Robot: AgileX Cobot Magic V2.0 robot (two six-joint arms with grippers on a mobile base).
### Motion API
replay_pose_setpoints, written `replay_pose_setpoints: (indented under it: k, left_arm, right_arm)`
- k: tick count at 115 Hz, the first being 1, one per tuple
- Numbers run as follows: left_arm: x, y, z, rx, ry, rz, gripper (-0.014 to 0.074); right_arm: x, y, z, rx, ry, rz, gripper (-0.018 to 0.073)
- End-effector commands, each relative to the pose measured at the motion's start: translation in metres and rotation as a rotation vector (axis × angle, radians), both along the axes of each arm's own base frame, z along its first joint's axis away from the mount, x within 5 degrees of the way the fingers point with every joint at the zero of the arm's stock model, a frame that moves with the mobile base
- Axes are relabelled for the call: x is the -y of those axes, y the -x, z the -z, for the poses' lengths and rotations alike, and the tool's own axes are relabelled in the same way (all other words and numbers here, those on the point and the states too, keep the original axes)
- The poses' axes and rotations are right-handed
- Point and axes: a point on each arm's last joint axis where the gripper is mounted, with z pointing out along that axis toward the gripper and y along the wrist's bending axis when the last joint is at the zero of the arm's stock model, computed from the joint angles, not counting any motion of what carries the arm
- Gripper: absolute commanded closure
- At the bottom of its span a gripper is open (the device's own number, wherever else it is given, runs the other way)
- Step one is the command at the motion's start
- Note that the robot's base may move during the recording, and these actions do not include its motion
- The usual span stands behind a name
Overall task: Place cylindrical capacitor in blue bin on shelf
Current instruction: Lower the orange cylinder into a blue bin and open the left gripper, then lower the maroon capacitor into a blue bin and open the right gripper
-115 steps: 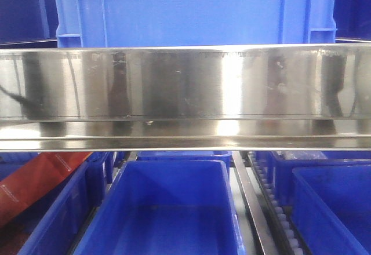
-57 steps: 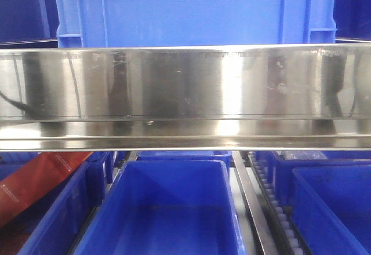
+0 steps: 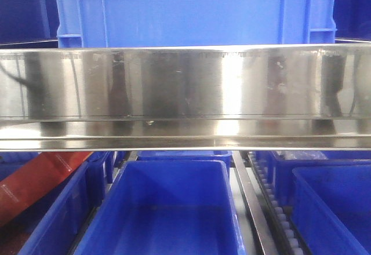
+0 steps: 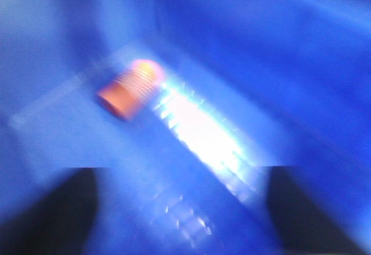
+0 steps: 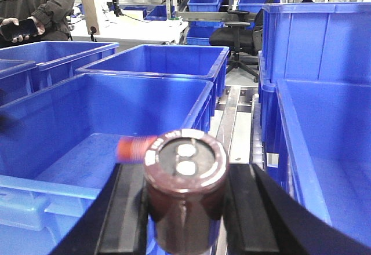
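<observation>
Front view: shiny stainless-steel shelf, its broad front beam running across mid-frame. A large ribbed blue plastic crate sits on the tier above. On the tier below is an open rectangular blue plastic bin, with more blue bins on either side. Small white rollers run along the rail to its right. A red-brown strip lies slanted across the lower-left bins; I can't tell what it is.

Left wrist view, heavily blurred: interior of a blue bin with glare on the floor. A short orange-red ribbed cylinder lies on its side on the bin floor, well ahead of the left gripper. Its jaws are spread at the two bottom corners with nothing between them.

Right wrist view: warehouse room with rows of open blue bins, a black office chair and a white counter at the back. A person in a dark jacket holding a phone is top left. The right gripper has its black jaws pinching a dark maroon cylindrical capacitor. It is upright, terminal end facing the camera, centred between the jaws. The capacitor is held above the metal rail just right of the near blue bin, not in any bin. A blurred orange-red smear touches its top-left edge; unclear what it is.
</observation>
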Motion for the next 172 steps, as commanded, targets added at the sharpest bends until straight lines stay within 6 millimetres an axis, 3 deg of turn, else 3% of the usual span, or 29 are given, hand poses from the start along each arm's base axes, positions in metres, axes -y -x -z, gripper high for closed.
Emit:
replay_pose_setpoints:
  k: [1, 15, 34, 66, 89, 108, 131, 148, 172]
  left_arm:
    - [-0.017, 0.027, -0.023, 0.009, 0.033, -0.007, 0.0551]
    - [-0.036, 0.054, -0.031, 0.007, 0.031, -0.004, 0.0708]
    - [-0.062, 0.084, -0.023, 0.01, 0.038, -0.046, 0.0707]
    - [-0.11, 0.148, 0.015, 0.124, 0.197, -0.109, 0.0707]
    - [-0.14, 0.19, 0.048, 0.188, 0.311, -0.136, 0.0707]
    - [-0.157, 0.214, 0.064, 0.217, 0.345, -0.132, 0.0707]
    - [-0.168, 0.229, 0.064, 0.258, 0.378, -0.128, 0.0707]
    - [-0.168, 0.231, 0.063, 0.253, 0.391, -0.124, 0.0707]
    - [-0.167, 0.231, 0.064, 0.242, 0.397, -0.121, 0.0707]
  right_arm:
    - [0.0, 0.002, -0.002, 0.003, 0.002, -0.004, 0.0713]
    - [0.0, 0.002, -0.001, -0.009, 0.006, -0.005, 0.0713]
    - [0.0, 0.002, -0.001, -0.009, 0.006, -0.005, 0.0713]
    - [0.0, -0.007, 0.002, -0.019, 0.055, 0.008, 0.0713]
    - [-0.01, -0.023, -0.023, 0.019, 0.097, -0.034, 0.0713]
    - [-0.034, -0.057, -0.043, 0.026, 0.132, -0.117, 0.0713]
    - [-0.086, -0.108, -0.057, -0.014, 0.17, -0.254, 0.0713]
    - [-0.12, -0.15, -0.046, -0.132, 0.214, -0.307, 0.0713]
    - [-0.155, -0.206, -0.012, -0.306, 0.232, -0.333, 0.0713]
